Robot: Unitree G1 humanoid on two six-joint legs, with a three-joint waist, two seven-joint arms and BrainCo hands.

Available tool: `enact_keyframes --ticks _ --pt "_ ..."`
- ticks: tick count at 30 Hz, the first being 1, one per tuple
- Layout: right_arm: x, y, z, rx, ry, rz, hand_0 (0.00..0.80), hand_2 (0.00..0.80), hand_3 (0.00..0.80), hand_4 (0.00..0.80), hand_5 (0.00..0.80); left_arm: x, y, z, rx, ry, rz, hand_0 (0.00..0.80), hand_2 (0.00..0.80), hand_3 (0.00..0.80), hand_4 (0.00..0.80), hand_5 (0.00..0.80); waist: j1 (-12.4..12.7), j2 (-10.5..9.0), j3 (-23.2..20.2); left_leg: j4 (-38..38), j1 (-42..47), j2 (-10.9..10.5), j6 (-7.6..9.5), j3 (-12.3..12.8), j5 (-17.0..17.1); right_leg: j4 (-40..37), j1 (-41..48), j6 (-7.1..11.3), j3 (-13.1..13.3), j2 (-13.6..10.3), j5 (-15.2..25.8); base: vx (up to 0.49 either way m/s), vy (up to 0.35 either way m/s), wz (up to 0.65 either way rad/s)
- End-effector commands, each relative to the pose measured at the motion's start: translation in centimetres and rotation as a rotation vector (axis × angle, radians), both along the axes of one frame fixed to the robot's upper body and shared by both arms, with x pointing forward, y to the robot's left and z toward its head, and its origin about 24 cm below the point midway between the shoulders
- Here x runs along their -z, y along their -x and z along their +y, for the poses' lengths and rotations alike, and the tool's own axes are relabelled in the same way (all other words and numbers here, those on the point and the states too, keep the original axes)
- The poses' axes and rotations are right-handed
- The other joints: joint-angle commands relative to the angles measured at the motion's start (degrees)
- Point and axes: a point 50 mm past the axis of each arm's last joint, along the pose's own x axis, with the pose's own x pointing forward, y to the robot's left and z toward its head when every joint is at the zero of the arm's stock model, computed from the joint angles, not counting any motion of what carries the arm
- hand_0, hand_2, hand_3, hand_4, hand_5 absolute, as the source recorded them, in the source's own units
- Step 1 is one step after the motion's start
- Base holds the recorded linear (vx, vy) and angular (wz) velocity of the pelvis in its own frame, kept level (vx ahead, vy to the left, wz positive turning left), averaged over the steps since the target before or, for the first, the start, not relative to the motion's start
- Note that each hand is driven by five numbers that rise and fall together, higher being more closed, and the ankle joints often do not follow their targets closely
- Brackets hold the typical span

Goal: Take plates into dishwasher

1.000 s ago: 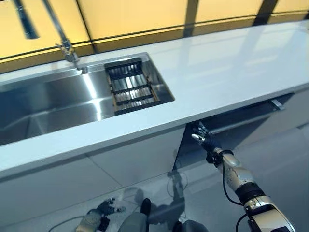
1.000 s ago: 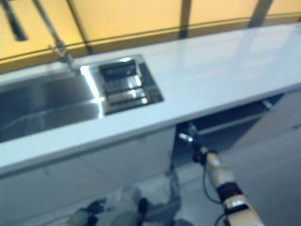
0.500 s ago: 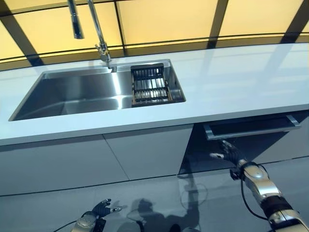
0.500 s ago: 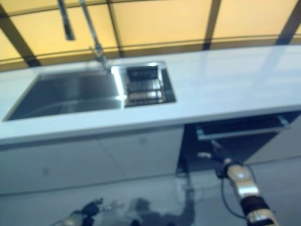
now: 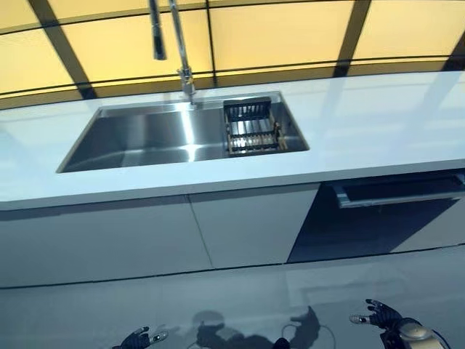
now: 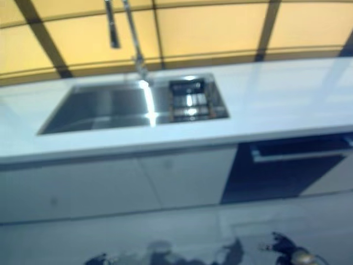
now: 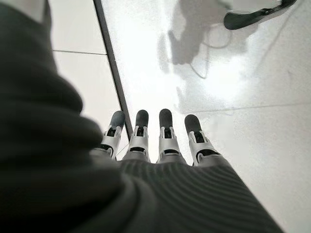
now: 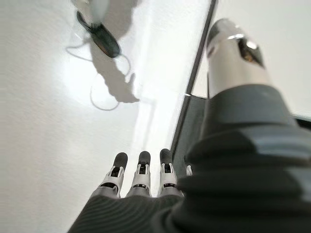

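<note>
Below the white countertop [image 5: 378,123], at its right end, the dark dishwasher [image 5: 370,222] stands with its door shut, and the right hand [image 5: 378,317] hangs low in front of it, clearly the nearer hand to that door. The left hand [image 5: 139,339] hangs low too, far over on the other side, in front of the pale cabinet doors [image 5: 218,233]. Both hands hold nothing; in each wrist view the fingers [image 7: 165,133] are straight and relaxed, side by side, pointing down at the pale floor [image 7: 252,121]. The plates are the difficult point: I cannot see any plate on the countertop. The steel sink [image 5: 145,138] looks bare, and the only thing in it is a dark rack [image 5: 253,129] at its right end; whether that rack holds plates I cannot tell. It lies up and to the left of the right hand, well apart from it, so I judge a long reach upward is needed first.
</note>
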Motion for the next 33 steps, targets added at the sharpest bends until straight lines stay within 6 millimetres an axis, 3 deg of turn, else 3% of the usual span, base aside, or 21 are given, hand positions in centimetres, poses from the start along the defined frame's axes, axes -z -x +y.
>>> enact_keyframes --ticks 1,3,5,6,8,10,12,15,19,23,26,30,33 --pt "-0.8 -3.0 0.9 -0.080 0.036 -0.089 0.000 0.000 0.000 0.000 0.000 -2.1 -3.5 1.7 0.089 -0.055 -0.077 0.000 0.000 0.000 0.000 0.000 0.06 -1.65 6.93 -13.11 8.91 -6.30 7.18 0.16 -1.05 -10.85 -7.27 9.96 5.08 5.98 6.14 -0.822 0.367 0.66" --pt "-0.3 -2.6 1.4 -0.054 0.026 -0.081 0.000 0.000 0.000 0.000 0.000 -2.2 -3.8 1.8 0.107 -0.071 -0.063 0.000 0.000 0.000 0.000 0.000 -0.33 -2.09 8.39 -14.07 8.72 -6.44 7.49 0.10 0.36 -10.85 -8.06 9.86 6.41 5.75 5.31 -0.499 0.229 0.17" --pt "0.8 -1.6 2.4 -0.017 -0.016 -0.041 0.000 0.000 0.000 0.000 0.000 -2.2 -3.3 2.2 0.112 -0.076 -0.038 0.000 0.000 0.000 0.000 0.000 -0.60 -2.47 9.24 -16.60 9.18 -6.24 8.07 0.54 1.83 -10.39 -6.89 10.68 6.77 5.65 9.75 -0.408 0.220 -0.12" --pt "1.4 -1.0 2.8 0.015 -0.023 -0.019 0.000 0.000 0.000 0.000 0.000 -2.2 -2.9 2.6 0.104 -0.075 -0.025 0.000 0.000 0.000 0.000 0.000 -0.95 -2.19 9.31 -18.91 9.70 -5.87 8.60 -0.22 3.20 -4.53 -6.82 10.52 7.77 5.15 9.47 -0.427 0.266 -0.06" --pt "2.2 0.3 3.0 0.055 -0.048 0.014 0.000 0.000 0.000 0.000 0.000 -2.0 -2.5 2.7 0.133 -0.078 0.002 0.000 0.000 0.000 0.000 0.000 -1.91 -1.67 8.28 -21.81 9.70 -5.53 9.55 -1.93 5.59 4.66 -6.74 7.85 12.60 4.47 7.62 -0.301 0.194 0.24" --pt "3.1 1.9 3.6 0.115 -0.069 0.046 0.000 0.000 0.000 0.000 0.000 -1.6 -1.9 2.4 0.153 -0.083 0.042 0.000 0.000 0.000 0.000 0.000 -3.70 -0.97 6.46 -23.61 9.32 -5.26 10.07 -4.91 6.91 14.26 -5.78 4.72 17.78 3.99 2.89 -0.240 0.177 0.73" --pt "3.9 3.3 4.3 0.130 -0.077 0.096 0.000 0.000 0.000 0.000 0.000 -0.7 -0.9 1.6 0.124 -0.072 0.081 0.000 0.000 0.000 0.000 0.000 -4.56 -0.83 4.34 -24.93 8.81 -5.35 10.55 -6.63 6.82 18.23 -2.70 3.07 19.11 3.63 -1.35 -0.173 0.123 0.89" --pt "4.5 4.1 5.1 0.148 -0.096 0.134 0.000 0.000 0.000 0.000 0.000 -0.2 0.1 1.2 0.114 -0.065 0.113 0.000 0.000 0.000 0.000 0.000 -4.43 -1.40 2.66 -24.93 8.11 -5.48 10.64 -7.36 6.73 18.15 1.02 3.16 18.60 3.08 -3.11 -0.125 -0.011 0.53" --pt "5.1 4.5 6.6 0.131 -0.139 0.152 0.000 0.000 0.000 0.000 0.000 0.2 1.6 1.4 0.054 -0.065 0.125 0.000 0.000 0.000 0.000 0.000 -3.38 -2.71 0.70 -24.93 7.25 -4.79 10.03 -5.59 6.41 14.18 6.64 4.30 14.97 2.43 -4.42 -0.185 -0.149 -0.13" --pt "5.2 3.9 7.5 0.096 -0.158 0.145 0.000 0.000 0.000 0.000 0.000 0.1 1.5 1.6 0.030 -0.056 0.104 0.000 0.000 0.000 0.000 0.000 -1.77 -3.49 -0.70 -24.93 5.57 -3.24 8.13 -3.49 7.79 6.12 9.33 4.37 13.00 4.44 -8.18 -0.282 -0.349 -0.47" --pt "5.0 2.7 7.6 0.092 -0.155 0.113 0.000 0.000 0.000 0.000 0.000 -0.1 0.5 1.0 0.022 -0.028 0.066 0.000 0.000 0.000 0.000 0.000 -1.00 -4.09 -0.53 -24.93 3.35 -1.20 5.51 -2.29 10.27 -0.56 10.79 1.80 13.49 6.59 -12.30 -0.346 -0.433 -0.70" --pt "4.5 1.7 7.3 0.068 -0.161 0.080 0.000 0.000 0.000 0.000 0.000 -0.1 -1.1 -0.6 0.065 0.002 0.022 0.000 0.000 0.000 0.000 0.000 -1.23 -5.51 0.84 -23.89 -1.93 1.20 1.83 -2.61 14.55 -6.49 11.48 -1.05 13.95 8.48 -10.56 -0.407 -0.446 -0.16" --pt "4.5 1.7 7.2 0.061 -0.166 0.086 0.000 0.000 0.000 0.000 0.000 0.1 -1.3 -1.7 0.098 0.017 0.027 0.000 0.000 0.000 0.000 0.000 -1.95 -5.62 1.74 -24.47 -2.50 1.95 0.96 -3.06 16.35 -7.70 11.50 -2.52 13.39 9.25 -9.83 -0.295 -0.265 0.25"
